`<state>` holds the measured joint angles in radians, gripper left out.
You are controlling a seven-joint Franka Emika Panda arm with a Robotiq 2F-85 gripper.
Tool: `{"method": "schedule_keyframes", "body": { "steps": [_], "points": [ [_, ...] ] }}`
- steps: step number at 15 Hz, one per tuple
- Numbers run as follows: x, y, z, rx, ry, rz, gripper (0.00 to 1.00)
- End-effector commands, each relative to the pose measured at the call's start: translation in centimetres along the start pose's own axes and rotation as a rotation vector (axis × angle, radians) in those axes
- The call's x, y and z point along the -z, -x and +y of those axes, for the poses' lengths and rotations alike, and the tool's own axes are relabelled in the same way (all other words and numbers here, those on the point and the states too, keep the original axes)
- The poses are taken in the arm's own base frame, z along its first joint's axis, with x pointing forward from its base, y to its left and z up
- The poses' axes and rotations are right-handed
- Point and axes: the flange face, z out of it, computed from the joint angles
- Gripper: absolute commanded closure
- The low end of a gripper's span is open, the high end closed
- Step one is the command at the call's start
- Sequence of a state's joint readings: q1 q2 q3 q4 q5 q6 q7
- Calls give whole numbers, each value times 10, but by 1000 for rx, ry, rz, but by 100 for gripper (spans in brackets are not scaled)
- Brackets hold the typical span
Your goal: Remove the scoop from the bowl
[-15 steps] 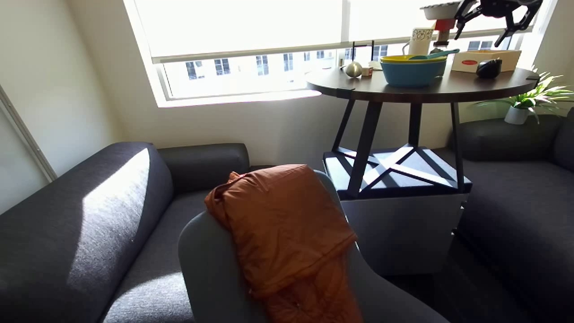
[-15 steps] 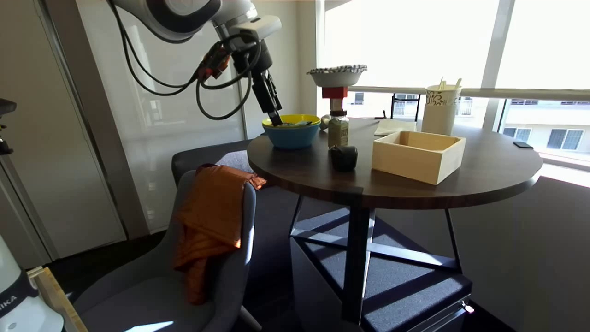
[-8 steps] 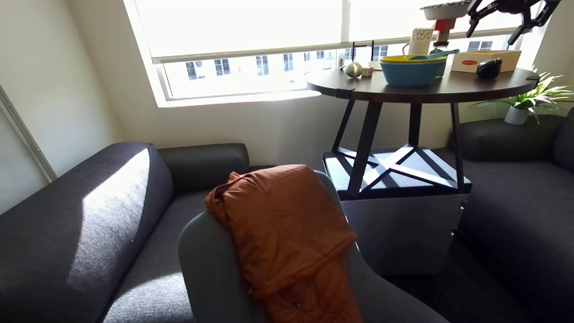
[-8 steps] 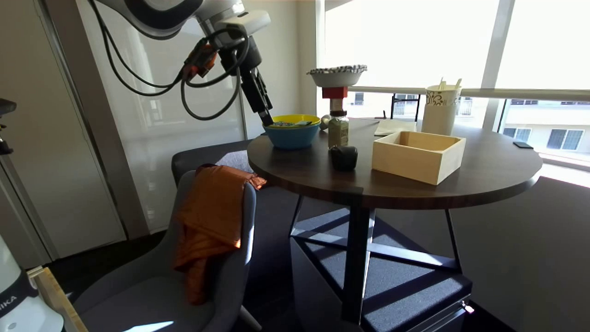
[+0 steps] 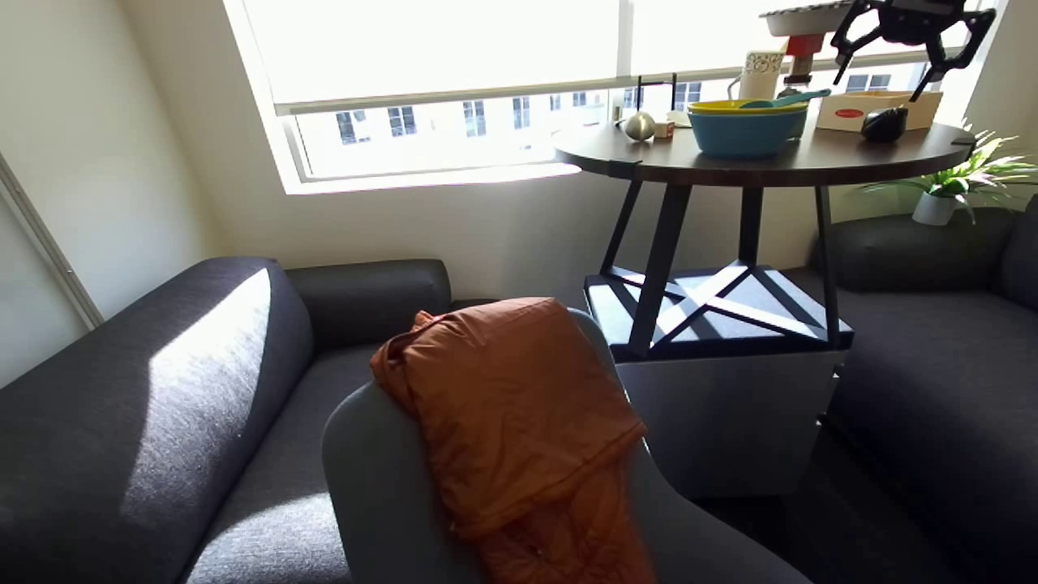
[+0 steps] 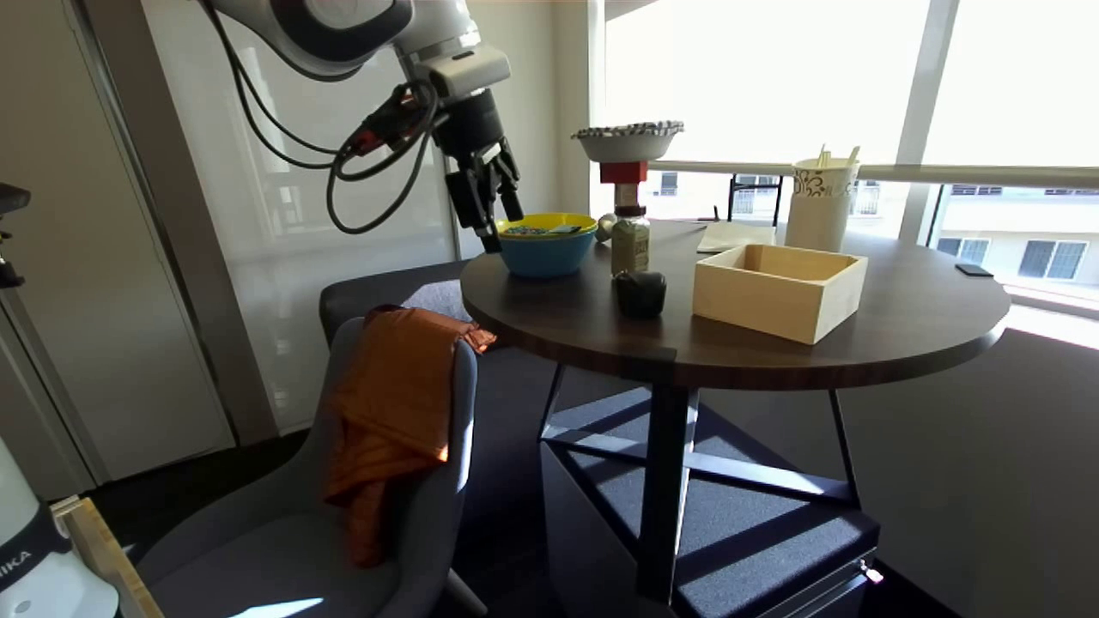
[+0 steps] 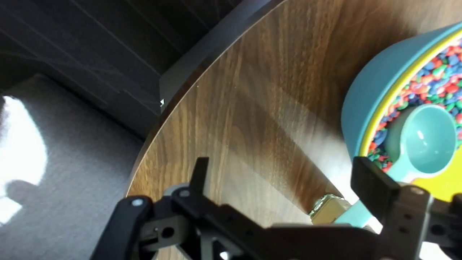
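Table [image 7: 216, 115]: scoop [image 7: 427, 139] and bits [image 7: 444, 72] in bowl [image 7: 364, 97]

Scoop [image 7: 428, 139]: light turquoise. Bowl [image 7: 371, 85]: blue wall, yellow rim. Pellets [image 7: 445, 77]: mixed red, blue, green. Worktop [image 7: 216, 126]: brown, wood-grained. Cloth [image 5: 519, 405]: rust orange. Cup [image 6: 820, 210]: off-white, dark scrollwork band.

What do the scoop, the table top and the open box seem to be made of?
Scoop: probably plastic, glossy; a small bright highlight shows inside its hollow.
Table top: wood or wood-look laminate, slightly shiny; brown grain and whitish glare show.
Open box: likely wood, matte; its pale, flat sides show no shine.
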<state>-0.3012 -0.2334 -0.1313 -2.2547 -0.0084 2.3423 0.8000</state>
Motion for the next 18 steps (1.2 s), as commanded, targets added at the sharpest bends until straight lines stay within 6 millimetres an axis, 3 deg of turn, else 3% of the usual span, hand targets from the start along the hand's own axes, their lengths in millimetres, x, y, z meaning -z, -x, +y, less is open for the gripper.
{"method": "schedule_keyframes", "body": {
  "steps": [1, 3, 7, 9, 14, 17, 18],
  "points": [
    [-7, -11, -15, -193, -1, -33, 0],
    [-5, -13, -13, -234, -31, -74, 0],
    [10, -21, 21, -83, -151, -80, 0],
    [18, -29, 33, -243, -208, -78, 0],
    [24, -19, 33, -486, -254, -74, 0],
    [22, -16, 30, -549, -218, -76, 0],
    [20, -22, 28, -491, -218, -77, 0]
  ]
}}
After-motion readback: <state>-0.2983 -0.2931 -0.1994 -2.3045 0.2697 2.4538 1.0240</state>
